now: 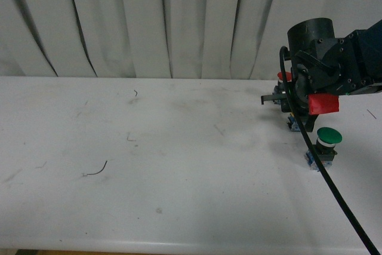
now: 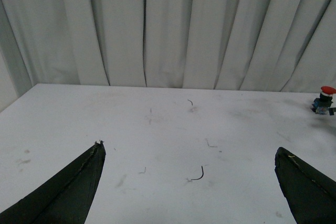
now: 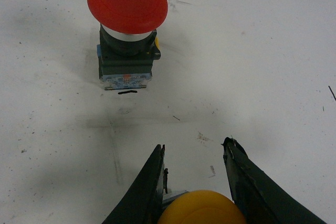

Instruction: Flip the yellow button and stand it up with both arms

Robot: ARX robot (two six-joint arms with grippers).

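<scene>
White bench [image 1: 149, 165] fills most of the front view, scuffed and marked, with pale pleated curtains [image 1: 149, 22] hanging behind it. At the right edge of the frame, the right arm [image 1: 334, 58], bulky and black with a red tag, reaches down over the bench; a black cable [image 1: 334, 189] trails from it toward the lower right corner. Just below the arm, a green-capped button [image 1: 329, 137] stands on the bench. A red-capped button [image 1: 285, 76] peeks out beside the arm, at its left.

From the right wrist view, the right gripper [image 3: 194, 153] has the yellow button [image 3: 201, 209] between its two black fingers [image 3: 144, 187] at the bottom centre of the frame; the fingers sit close against the cap on both sides, clamped on it. The red-capped button stands upright in the upper left of that frame, well apart from the gripper.

From the left wrist view, the left gripper [image 2: 189, 153] has its fingers spread wide apart, in the lower corners of the frame, above bare bench. The red-capped button is tiny at the far right edge.
</scene>
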